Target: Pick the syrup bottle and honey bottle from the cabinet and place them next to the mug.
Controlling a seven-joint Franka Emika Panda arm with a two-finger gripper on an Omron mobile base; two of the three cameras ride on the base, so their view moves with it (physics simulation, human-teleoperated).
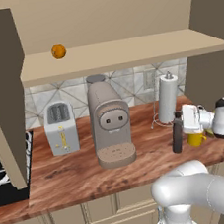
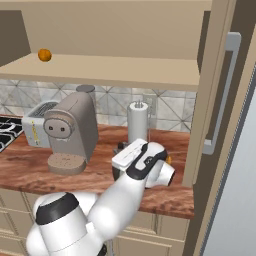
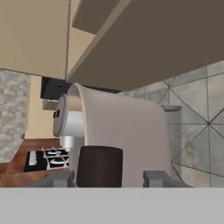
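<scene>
Counter (image 1: 81, 172), one syrup bottle (image 1: 177, 133), one mug (image 1: 196, 139)

On the counter before me stand one toaster (image 1: 60, 127), one coffee machine (image 1: 109, 122), one paper-towel roll (image 1: 168, 98), one dark syrup bottle (image 1: 177, 134) and one yellow mug (image 1: 196, 139) — and on the cabinet (image 1: 126, 52) shelf above, one round orange fruit (image 1: 59, 52) — while my one gripper (image 1: 180, 120) has two fingers.

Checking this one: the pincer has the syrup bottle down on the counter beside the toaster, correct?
Not the toaster. The left base view shows the pincer open around the syrup bottle on the counter beside the yellow mug; the toaster stands far off.
</scene>
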